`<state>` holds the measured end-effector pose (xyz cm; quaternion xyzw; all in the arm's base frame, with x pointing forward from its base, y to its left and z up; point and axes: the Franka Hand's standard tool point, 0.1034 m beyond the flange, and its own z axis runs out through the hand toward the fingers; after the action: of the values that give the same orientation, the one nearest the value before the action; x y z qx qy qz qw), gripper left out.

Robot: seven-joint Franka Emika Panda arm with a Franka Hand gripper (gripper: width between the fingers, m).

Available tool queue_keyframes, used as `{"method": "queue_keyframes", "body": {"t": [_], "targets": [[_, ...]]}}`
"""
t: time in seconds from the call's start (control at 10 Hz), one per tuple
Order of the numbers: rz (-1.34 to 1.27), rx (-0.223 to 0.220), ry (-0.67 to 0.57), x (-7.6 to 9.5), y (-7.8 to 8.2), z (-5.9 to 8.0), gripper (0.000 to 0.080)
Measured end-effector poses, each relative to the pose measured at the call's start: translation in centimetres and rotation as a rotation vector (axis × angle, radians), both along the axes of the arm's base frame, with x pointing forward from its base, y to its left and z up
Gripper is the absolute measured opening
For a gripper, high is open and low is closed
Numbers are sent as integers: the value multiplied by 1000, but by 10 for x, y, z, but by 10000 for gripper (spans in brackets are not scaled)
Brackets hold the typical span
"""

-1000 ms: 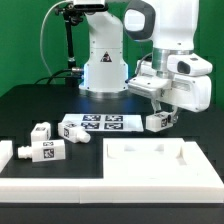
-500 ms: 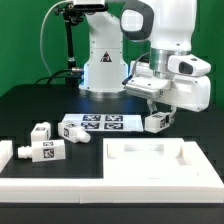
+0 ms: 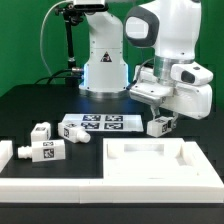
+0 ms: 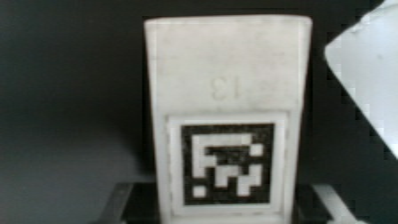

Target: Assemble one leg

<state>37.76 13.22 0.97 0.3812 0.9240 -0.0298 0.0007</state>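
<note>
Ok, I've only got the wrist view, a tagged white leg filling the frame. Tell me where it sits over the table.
Observer: The leg is held in the gripper, on the exterior view's right of the marker board.
Operator: Give me what's near it.
Observer: The large white panel lies on the table, just nearer the camera than the leg.
Operator: Report the other legs.
Observer: Three loose legs lie at the exterior view's left.

Glossy white rounded arm [image 3: 170, 35], dark grey joint cap, boxy white wrist [image 3: 188, 85].
</note>
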Motion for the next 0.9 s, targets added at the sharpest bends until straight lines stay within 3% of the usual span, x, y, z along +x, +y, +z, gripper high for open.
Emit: {"method": "queue_keyframes", "body": {"t": [0.2,0.3,0.4,0.6,0.8,0.9], "targets": [[-2,-1,0,0,-1,0,285],[-3,-1,0,0,-1,0,472],[-7,-3,-1,2,-3,1,590],[-118,-39,-49,24,-20,36,637],[-435,-84,-56,27,-23,43,647],[-461,-70,-68,34,-20,42,647]]}}
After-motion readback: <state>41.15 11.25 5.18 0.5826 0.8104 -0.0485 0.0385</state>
